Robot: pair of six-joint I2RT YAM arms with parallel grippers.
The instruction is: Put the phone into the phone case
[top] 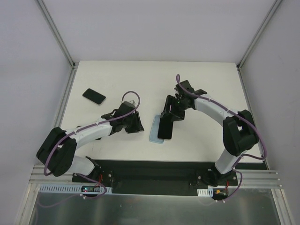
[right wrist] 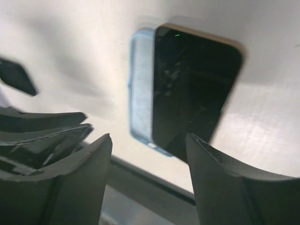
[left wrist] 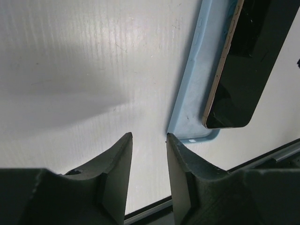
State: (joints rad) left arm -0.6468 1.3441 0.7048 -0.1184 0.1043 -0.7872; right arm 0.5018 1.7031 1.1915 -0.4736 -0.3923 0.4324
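Left claw beside case; second phone apart.

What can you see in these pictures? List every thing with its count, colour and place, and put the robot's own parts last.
phone case: one, light blue, flat on the middle of the table between the two arms
phone: one, black screen with a pale gold edge, lying askew over the right side of the case, not seated in it
second phone: one, black, far left of the table, apart from both arms
table: one, white
base plate: one, black, along the near edge
left arm: one, white and black, reaching towards the case from the left
right arm: one, white and black, over the far end of the phone
left arm's fingers: two, black, slightly apart, empty
right arm's fingers: two, black, wide apart, empty
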